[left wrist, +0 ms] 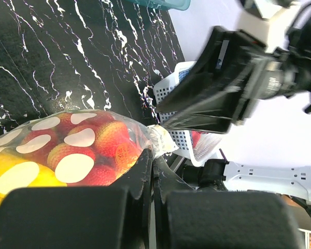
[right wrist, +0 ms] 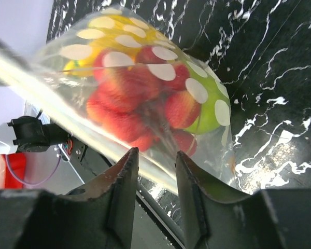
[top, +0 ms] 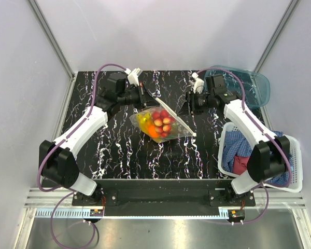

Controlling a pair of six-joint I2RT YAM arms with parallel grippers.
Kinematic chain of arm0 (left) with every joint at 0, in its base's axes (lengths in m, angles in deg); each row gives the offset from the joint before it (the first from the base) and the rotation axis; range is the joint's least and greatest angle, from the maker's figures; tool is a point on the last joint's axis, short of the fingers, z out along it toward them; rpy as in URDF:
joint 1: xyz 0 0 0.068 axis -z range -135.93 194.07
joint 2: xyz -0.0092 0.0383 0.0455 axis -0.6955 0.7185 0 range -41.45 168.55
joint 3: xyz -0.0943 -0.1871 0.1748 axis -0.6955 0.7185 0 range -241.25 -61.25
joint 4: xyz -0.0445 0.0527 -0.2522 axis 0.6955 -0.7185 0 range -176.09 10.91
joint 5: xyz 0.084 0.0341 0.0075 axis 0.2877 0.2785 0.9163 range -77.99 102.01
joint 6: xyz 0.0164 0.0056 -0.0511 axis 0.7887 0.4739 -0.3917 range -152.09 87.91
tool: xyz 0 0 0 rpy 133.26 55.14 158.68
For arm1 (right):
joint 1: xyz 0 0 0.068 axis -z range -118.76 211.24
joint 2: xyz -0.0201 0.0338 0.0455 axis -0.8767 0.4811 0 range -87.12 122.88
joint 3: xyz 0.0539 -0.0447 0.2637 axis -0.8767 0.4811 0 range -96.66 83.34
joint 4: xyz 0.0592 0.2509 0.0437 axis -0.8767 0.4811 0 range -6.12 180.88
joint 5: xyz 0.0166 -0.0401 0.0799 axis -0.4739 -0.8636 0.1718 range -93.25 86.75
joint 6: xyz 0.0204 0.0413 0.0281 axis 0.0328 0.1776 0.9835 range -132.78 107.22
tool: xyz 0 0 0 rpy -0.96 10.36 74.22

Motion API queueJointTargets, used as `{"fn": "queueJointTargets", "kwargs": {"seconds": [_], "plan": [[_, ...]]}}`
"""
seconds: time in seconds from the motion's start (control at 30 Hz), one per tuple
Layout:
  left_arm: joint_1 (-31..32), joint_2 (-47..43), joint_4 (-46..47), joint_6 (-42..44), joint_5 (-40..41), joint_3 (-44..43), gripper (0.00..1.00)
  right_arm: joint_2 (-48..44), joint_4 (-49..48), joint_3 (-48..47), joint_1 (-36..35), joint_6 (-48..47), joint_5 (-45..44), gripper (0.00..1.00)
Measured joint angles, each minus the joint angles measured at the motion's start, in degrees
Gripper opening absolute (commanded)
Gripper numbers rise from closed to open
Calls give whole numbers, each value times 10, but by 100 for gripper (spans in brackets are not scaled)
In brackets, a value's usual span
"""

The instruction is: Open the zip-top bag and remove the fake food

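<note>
Fruit (top: 159, 123) fills the zip-top bag (top: 182, 129), pinched by left end effector (left wrist: 151, 160); right end effector (right wrist: 154, 155) gapes.

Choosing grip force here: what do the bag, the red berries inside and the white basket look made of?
Zip-top bag: thin clear plastic film, glossy, creased, printed with pale dots. Red berry cluster: probably moulded plastic, glossy skin. White basket: rigid-looking matte plastic, slatted walls.

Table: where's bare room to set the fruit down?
Best: near strip of table in front of the bag, between left arm and right arm. Also far-left corner beyond the left arm. Crowded: centre, left pincer and right pincer at the bag; right side holds tray and basket.
</note>
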Motion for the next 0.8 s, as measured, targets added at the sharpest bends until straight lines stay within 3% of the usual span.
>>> {"fn": "queueJointTargets", "kwargs": {"seconds": [0.2,0.33,0.8], "plan": [[0,0,0,-2,0,0,0,40,1,0,0,-2,16,42],[0,1,0,-2,0,0,0,40,-7,3,0,-2,29,48],[0,6,-2,-2,-4,0,0,-19,-34,72,0,10,73,53]]}}
